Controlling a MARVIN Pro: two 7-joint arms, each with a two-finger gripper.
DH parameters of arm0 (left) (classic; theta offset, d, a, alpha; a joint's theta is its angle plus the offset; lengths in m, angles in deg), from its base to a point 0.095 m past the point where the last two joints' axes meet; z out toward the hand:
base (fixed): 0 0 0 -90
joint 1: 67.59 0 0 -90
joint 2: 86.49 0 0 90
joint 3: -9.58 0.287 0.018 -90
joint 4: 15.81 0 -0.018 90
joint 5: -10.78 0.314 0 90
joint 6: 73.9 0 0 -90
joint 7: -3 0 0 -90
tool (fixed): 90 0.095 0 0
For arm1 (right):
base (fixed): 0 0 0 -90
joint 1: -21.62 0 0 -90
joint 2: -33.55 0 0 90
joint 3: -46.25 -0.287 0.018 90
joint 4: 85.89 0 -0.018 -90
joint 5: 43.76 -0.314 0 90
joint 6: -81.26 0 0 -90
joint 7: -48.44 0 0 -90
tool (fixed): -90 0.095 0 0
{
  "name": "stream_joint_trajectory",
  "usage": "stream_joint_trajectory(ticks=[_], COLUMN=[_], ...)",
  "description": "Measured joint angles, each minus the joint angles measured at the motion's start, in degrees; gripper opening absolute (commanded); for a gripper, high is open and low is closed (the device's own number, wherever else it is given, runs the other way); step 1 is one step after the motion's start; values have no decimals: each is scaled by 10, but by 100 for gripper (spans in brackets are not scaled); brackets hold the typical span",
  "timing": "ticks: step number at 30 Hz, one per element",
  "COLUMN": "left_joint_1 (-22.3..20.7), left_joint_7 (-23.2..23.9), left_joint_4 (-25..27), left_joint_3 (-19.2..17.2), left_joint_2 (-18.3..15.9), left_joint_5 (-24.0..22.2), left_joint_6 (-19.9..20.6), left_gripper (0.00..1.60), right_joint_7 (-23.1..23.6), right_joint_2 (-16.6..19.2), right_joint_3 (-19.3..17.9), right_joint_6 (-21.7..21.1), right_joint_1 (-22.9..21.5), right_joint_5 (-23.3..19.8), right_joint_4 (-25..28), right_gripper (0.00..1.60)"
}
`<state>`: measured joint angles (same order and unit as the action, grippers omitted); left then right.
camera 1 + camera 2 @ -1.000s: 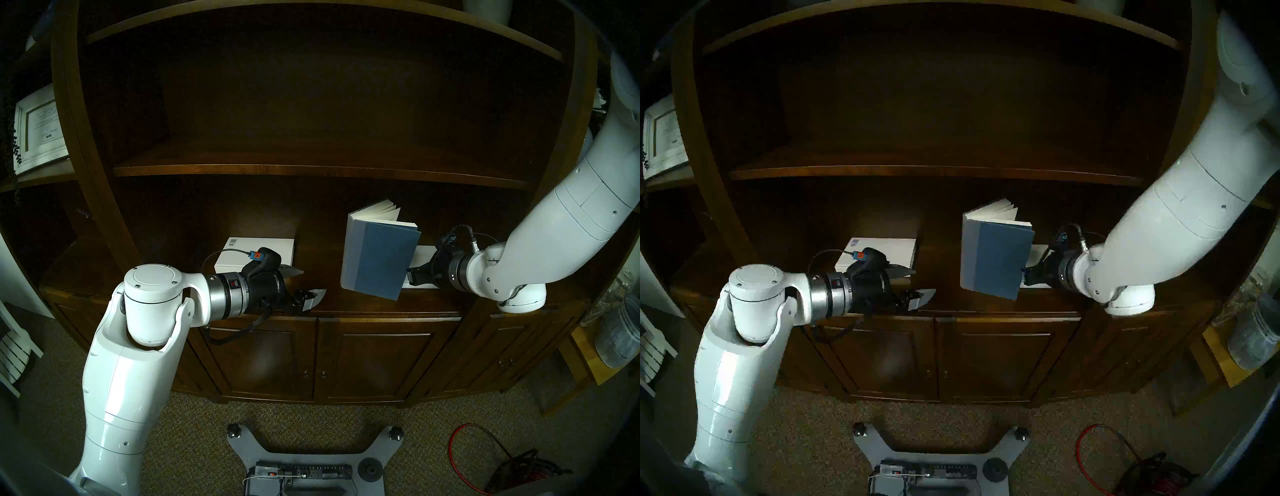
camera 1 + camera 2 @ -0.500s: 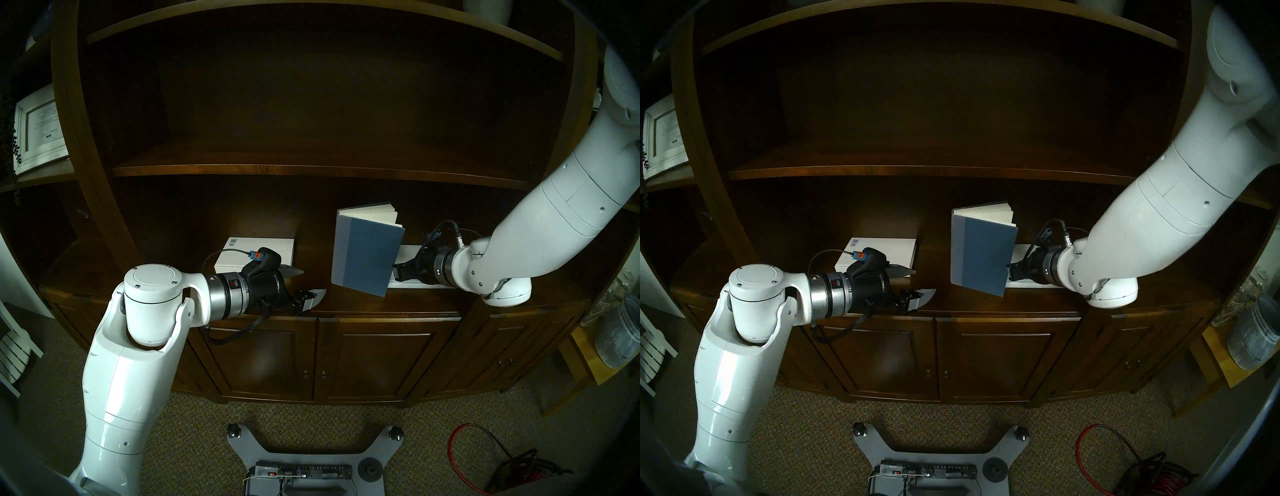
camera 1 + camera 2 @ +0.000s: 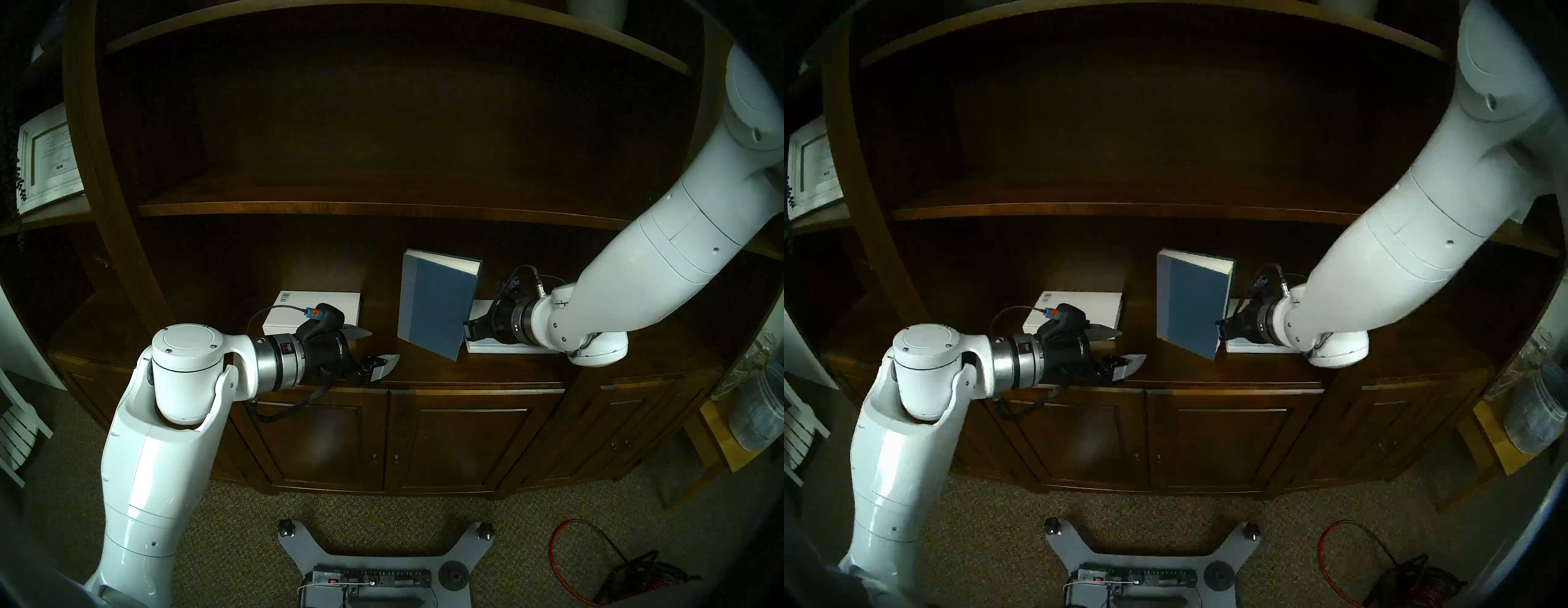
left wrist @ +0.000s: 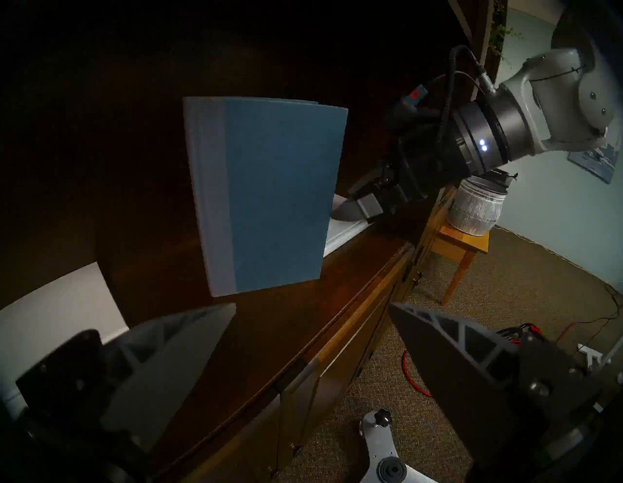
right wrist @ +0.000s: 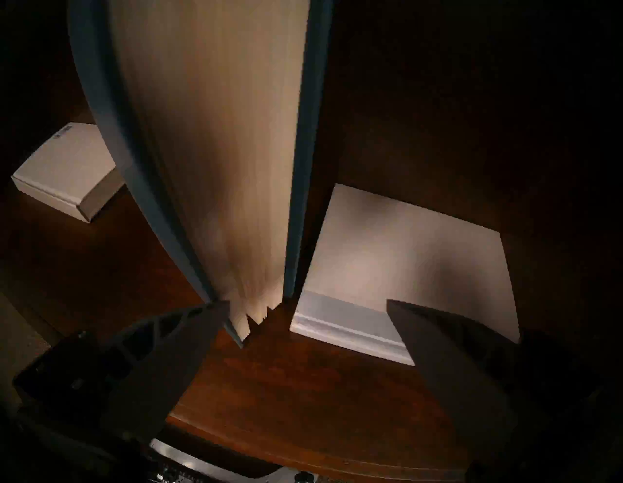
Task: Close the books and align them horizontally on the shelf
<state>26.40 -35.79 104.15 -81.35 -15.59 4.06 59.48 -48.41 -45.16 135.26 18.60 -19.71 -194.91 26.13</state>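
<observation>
A blue book (image 3: 437, 310) with a paler spine strip stands upright on the dark wooden shelf (image 3: 424, 375), its pages nearly closed. My right gripper (image 3: 469, 333) is open at the book's right edge. In the right wrist view the fore edge of the blue book (image 5: 215, 151) lies between the fingers, and the left fingertip (image 5: 202, 320) touches the front cover. A white book (image 3: 505, 347) lies flat under the right wrist. Left of the blue book, a white book with a barcode (image 3: 314, 312) lies flat. My left gripper (image 3: 382, 346) hovers open in front of it, holding nothing.
A thinner shelf board (image 3: 382, 208) runs above the books. Panelled cabinet doors (image 3: 458, 441) sit below the ledge. A framed picture (image 3: 46, 157) stands far left and a jar (image 3: 755, 412) on a small table far right. A red cable (image 3: 564, 547) lies on the carpet.
My right arm has moved left with the blue book's right edge between its fingers. The fanned pages have come together and the book has shifted left. The left arm has stayed still.
</observation>
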Motion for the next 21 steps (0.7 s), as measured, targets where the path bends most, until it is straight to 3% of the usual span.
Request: stream_joint_trajectory(ticks=[21], left_joint_1=[0], left_joint_7=[0], left_joint_4=[0], left_joint_3=[0], left_joint_2=[0], left_joint_5=[0], left_joint_6=[0], left_gripper=[160], right_joint_7=[11], right_joint_2=[-6], right_joint_3=[-3], right_joint_6=[2], right_joint_1=[2], right_joint_5=[1], right_joint_4=[0], right_gripper=[160])
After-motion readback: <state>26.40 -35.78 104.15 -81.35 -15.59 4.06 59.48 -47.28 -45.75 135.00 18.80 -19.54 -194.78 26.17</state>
